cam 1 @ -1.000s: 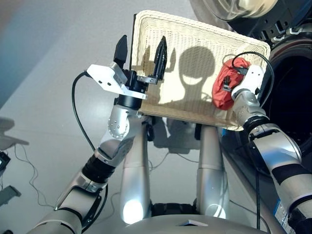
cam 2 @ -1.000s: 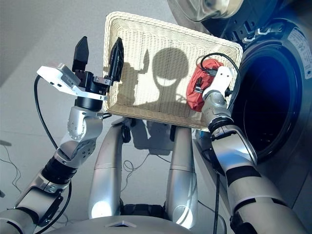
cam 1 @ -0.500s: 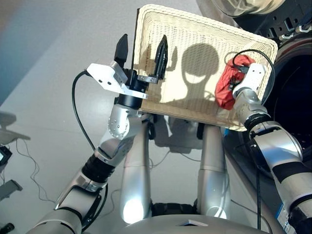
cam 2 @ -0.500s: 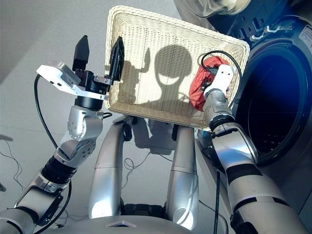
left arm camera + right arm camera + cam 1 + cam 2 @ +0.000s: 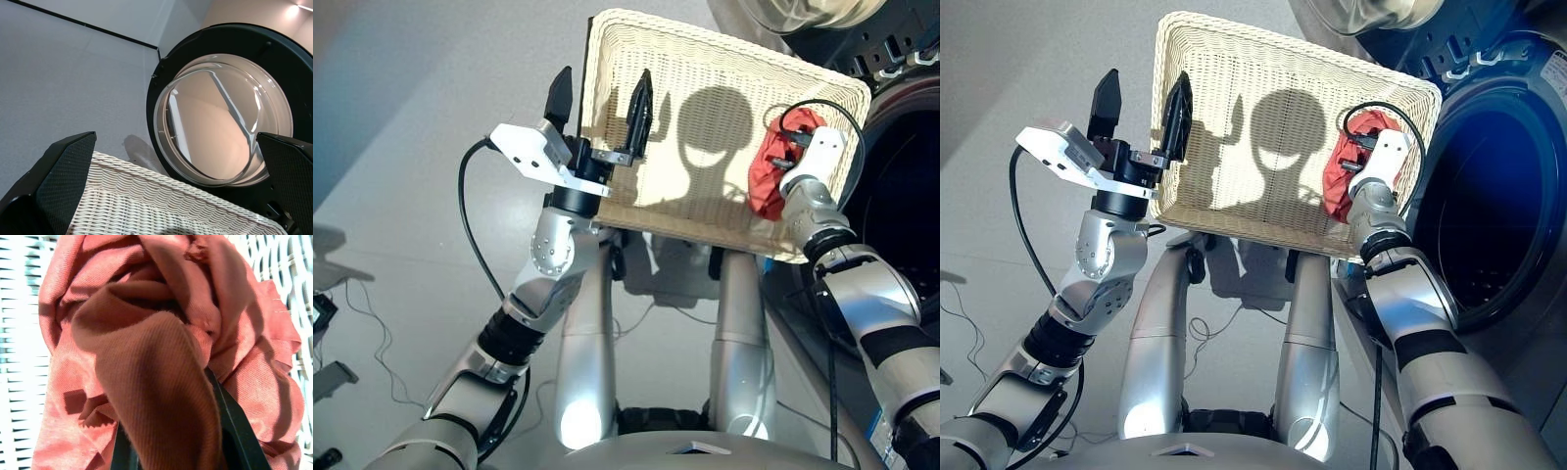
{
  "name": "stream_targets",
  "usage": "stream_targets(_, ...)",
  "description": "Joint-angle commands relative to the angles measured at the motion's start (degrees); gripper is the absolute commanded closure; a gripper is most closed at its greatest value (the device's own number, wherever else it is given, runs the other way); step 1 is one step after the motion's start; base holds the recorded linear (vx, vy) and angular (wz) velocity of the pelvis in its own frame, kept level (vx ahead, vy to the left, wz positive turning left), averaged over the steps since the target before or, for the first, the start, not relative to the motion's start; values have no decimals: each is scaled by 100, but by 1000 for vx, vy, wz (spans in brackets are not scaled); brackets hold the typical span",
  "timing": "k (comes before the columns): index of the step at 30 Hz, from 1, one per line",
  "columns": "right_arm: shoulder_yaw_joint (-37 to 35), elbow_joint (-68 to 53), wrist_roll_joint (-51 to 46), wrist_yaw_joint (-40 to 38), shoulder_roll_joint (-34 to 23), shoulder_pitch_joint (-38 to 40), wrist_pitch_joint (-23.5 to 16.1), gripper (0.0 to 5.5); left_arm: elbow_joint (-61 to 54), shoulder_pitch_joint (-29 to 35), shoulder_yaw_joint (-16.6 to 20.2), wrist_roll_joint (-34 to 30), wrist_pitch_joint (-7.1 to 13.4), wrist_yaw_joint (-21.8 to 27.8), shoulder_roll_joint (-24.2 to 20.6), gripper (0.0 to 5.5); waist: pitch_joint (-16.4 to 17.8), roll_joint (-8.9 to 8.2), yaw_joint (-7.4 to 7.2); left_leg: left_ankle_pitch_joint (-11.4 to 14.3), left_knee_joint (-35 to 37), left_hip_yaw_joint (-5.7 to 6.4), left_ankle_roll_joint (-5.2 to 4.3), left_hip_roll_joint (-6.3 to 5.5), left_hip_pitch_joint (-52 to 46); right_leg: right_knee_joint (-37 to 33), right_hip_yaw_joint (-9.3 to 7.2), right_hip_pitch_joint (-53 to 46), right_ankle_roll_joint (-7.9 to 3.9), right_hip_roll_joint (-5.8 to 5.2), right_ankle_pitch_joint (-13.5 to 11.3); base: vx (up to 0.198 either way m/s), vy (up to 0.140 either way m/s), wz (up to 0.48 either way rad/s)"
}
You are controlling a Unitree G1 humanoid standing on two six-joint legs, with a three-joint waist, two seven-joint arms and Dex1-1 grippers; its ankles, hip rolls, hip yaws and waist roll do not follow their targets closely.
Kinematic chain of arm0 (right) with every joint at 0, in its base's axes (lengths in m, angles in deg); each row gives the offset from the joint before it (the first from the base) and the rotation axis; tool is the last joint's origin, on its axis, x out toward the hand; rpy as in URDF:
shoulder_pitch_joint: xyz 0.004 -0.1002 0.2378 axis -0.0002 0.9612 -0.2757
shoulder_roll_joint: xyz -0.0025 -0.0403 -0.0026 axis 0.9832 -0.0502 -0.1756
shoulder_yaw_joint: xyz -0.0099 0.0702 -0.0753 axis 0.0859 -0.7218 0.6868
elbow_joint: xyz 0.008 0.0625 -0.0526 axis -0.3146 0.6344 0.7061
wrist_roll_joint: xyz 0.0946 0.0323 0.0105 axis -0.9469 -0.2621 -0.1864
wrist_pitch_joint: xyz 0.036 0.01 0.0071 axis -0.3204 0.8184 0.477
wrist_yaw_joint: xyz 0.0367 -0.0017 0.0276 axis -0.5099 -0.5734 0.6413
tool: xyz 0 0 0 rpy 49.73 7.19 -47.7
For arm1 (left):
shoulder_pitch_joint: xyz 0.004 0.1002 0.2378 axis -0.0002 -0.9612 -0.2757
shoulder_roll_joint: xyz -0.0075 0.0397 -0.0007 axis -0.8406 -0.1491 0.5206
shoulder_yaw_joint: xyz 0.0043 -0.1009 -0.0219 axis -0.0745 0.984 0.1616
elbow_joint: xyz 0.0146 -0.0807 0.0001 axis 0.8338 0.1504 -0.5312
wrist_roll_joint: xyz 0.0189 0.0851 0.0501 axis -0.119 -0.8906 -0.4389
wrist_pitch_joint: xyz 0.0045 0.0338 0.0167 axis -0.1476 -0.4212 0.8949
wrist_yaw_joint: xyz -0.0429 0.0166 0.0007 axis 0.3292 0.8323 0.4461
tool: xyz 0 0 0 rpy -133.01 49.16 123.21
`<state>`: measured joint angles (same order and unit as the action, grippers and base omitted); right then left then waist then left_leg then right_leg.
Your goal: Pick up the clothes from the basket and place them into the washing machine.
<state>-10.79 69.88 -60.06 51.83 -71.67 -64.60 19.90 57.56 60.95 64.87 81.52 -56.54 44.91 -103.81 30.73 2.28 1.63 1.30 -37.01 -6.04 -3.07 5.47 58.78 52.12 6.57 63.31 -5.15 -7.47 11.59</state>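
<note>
The cream-white basket [image 5: 705, 54] stands in front of me, and only a red garment [image 5: 766, 181] lies in it, by its right wall. My right gripper [image 5: 783, 164] reaches into that garment and is shut on a fold of it; the right wrist view shows the red cloth [image 5: 146, 357] bunched over the dark fingers [image 5: 234, 428]. My left gripper [image 5: 598, 103] hangs open over the basket's left rim, holding nothing. The washing machine's dark drum hole [image 5: 1474, 206] opens just right of the basket. No black or navy garment is in view.
The machine's round glass door [image 5: 225, 117] is swung open beyond the basket's far side. Black cables [image 5: 480, 255] run along both arms. Grey floor [image 5: 431, 78] lies to the left, with loose wires [image 5: 362, 313] at the lower left.
The whole view shifted slightly a second ago. The right gripper stays closed on the red garment in the basket, and the left gripper holds its place, open.
</note>
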Motion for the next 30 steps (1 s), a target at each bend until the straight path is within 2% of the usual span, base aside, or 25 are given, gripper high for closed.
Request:
stream_targets(1,-407,-700,89,-460,-263,615,-563,550,-848,-120,344,-311,291,-74,-146,0,-94,-100,-167,1068,-897,-92,-41,7,-245,-704,-425,-278,84,0,-488,0,0,0)
stream_targets(4,-965,-1662,410,-1033,-327,1306,-883,550,-895,-230,489,-482,340,-190,-189,0,-94,-182,-249,1080,-880,-97,-29,9,-270,-713,-432,-304,69,-7,-476,0,0,0)
stream_targets(5,-1484,-1979,491,-1506,-302,1639,-1143,550,-917,-246,550,-587,385,-276,-209,0,-94,-207,-308,1105,-886,-85,-18,2,-277,-704,-432,-317,59,-4,-454,0,0,0)
stream_targets(6,-1506,-2013,514,-1530,-290,1670,-1134,550,-917,-246,530,-591,385,-282,-214,0,-94,-209,-292,1109,-890,-83,-18,4,-281,-703,-434,-324,58,-3,-451,0,0,0)
stream_targets(7,-1942,-1855,560,-1932,-353,1832,-1313,550,-918,-196,542,-628,441,-338,-231,0,-94,-212,-327,1134,-907,-56,-8,-8,-287,-682,-436,-340,51,-2,-427,0,0,0)
stream_targets(11,-2497,-1487,613,-2539,-609,1944,-1491,550,-926,-58,503,-684,521,-433,-273,0,-94,-216,-338,1149,-903,-12,-2,-15,-328,-677,-445,-381,34,-10,-414,0,0,0)
stream_targets(15,-2783,-1220,531,-2885,-812,1947,-1592,550,-934,65,402,-723,546,-500,-320,0,-94,-205,-333,1114,-894,-1,4,-24,-327,-697,-441,-381,34,-10,-460,0,0,0)
stream_targets(16,-2884,-1261,519,-3049,-907,1949,-1649,550,-933,69,406,-752,545,-552,-349,0,-94,-201,-333,1181,-932,9,-4,-22,-367,-654,-435,-424,35,-1,-386,0,0,0)
stream_targets(19,-3024,-1459,587,-3343,-1034,1899,-1803,550,-954,133,427,-795,573,-642,-356,0,-94,-210,-331,1115,-895,10,6,-21,-346,-687,-435,-408,36,-3,-445,0,0,0)
stream_targets(20,-3026,-1495,631,-3392,-1015,1925,-1793,550,-952,123,417,-805,571,-654,-351,0,-94,-208,-328,1162,-907,12,-1,-19,-380,-664,-436,-437,31,-2,-396,0,0,0)
stream_targets(21,-3080,-1588,746,-3584,-1056,1902,-1851,550,-959,156,429,-828,577,-694,-351,0,-94,-215,-338,1088,-873,7,7,-30,-341,-705,-431,-402,37,-6,-471,0,0,0)
stream_targets(23,-3243,-1665,921,-4094,-1114,1870,-1944,550,-962,168,390,-862,603,-791,-365,0,-94,-204,-343,1160,-913,19,-6,-35,-401,-653,-430,-465,28,-2,-397,0,0,0)
stream_targets(25,-3395,-1548,859,-4387,-1171,1769,-2006,550,-974,232,346,-874,633,-854,-388,0,-94,-202,-346,1116,-898,21,-2,-47,-388,-671,-422,-455,31,-4,-445,0,0,0)
stream_targets(30,-3331,-1212,579,-4407,-1300,1575,-1920,550,-945,298,243,-777,642,-880,-408,0,-94,-178,-302,1091,-917,29,0,-55,-367,-660,-409,-456,41,-4,-471,0,0,0)
